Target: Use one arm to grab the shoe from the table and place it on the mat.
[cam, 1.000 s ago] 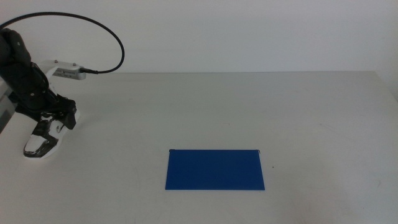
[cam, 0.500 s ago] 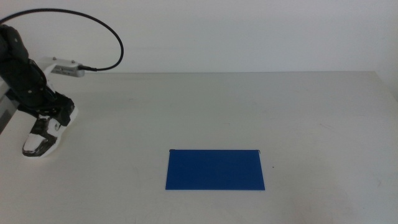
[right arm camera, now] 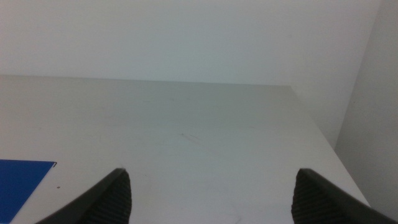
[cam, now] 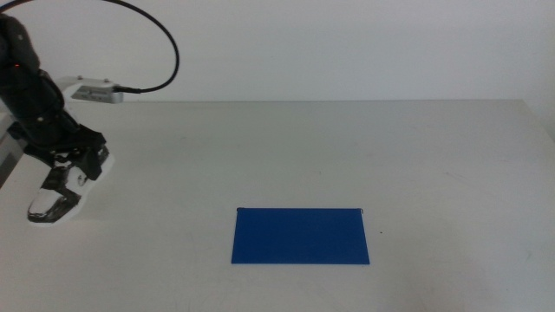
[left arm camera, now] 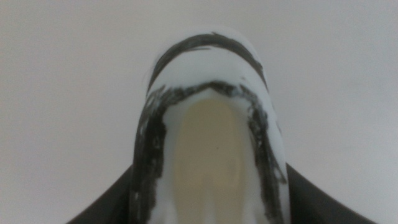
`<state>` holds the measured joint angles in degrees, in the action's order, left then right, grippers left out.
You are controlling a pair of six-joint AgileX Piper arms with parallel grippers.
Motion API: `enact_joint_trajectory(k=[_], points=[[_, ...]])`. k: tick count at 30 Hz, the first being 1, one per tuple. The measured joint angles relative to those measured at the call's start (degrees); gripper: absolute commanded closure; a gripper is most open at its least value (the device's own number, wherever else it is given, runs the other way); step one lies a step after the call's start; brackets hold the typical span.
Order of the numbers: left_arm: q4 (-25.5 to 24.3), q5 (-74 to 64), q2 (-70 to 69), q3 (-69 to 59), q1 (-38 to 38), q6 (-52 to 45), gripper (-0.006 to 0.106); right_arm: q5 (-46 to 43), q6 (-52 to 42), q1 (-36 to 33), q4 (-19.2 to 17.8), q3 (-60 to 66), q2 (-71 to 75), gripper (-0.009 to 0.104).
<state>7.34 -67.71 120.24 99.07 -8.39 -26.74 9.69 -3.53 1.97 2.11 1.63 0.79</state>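
Note:
The white and black shoe [cam: 54, 192] is at the far left of the table [cam: 347, 147], its toe towards the front. The left arm [cam: 35, 95] comes down over it, and my left gripper [cam: 76, 166] is shut on the shoe's heel end. In the left wrist view the shoe [left arm camera: 208, 143] fills the space between the two dark jaws, which press on its sides. The blue mat [cam: 300, 235] lies flat at the front middle, well to the right of the shoe. My right gripper [right arm camera: 211, 190] is open and empty, out of the middle view.
A black cable [cam: 152, 43] loops above the left arm. The right wrist view shows a corner of the mat [right arm camera: 18, 180], the table's far right edge [right arm camera: 323, 143] and a pale wall behind it.
The left arm has turned slightly, and the shoe in its grip has shifted a little to the left and forward. The mat has not moved.

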Motion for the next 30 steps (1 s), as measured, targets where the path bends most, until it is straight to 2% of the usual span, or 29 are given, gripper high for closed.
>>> enact_joint_trajectory(k=[14, 30], points=[[0.05, -2.20, -7.15, -2.30, 11.35, 8.22, 0.089, 0.00, 0.00, 0.00, 0.00, 0.00, 0.00, 0.029], [-1.50, 2.92, -8.08, -3.57, 35.14, 19.80, 0.089, 0.00, 0.00, 0.00, 0.00, 0.00, 0.00, 0.029]])
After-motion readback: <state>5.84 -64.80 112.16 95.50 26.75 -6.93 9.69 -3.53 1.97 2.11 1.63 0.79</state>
